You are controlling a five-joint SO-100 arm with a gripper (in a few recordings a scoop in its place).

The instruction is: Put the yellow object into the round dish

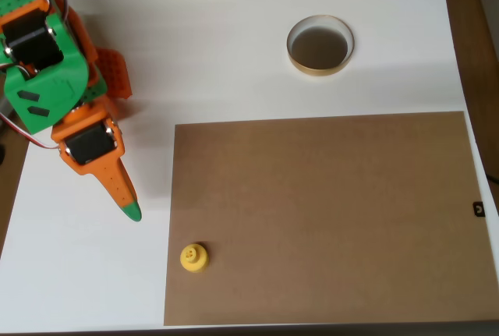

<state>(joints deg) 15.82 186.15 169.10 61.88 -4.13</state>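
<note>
The yellow object [193, 257] stands upright, knob up, on the lower left corner of the brown board [327, 219]. The round dish [320, 45], gold-tan rim with a dark inside, sits on the white table at the upper middle, beyond the board's far edge. My orange gripper [129, 206] with a green tip points down and to the right over the white surface at the left. It hangs above and to the left of the yellow object, apart from it. Its fingers read as a single tapered point, but are part open with nothing in them.
The green and orange arm body [47, 79] fills the upper left corner. The brown board covers the lower right half of the white table [195, 40]. A small black tag [479, 209] sits at the board's right edge.
</note>
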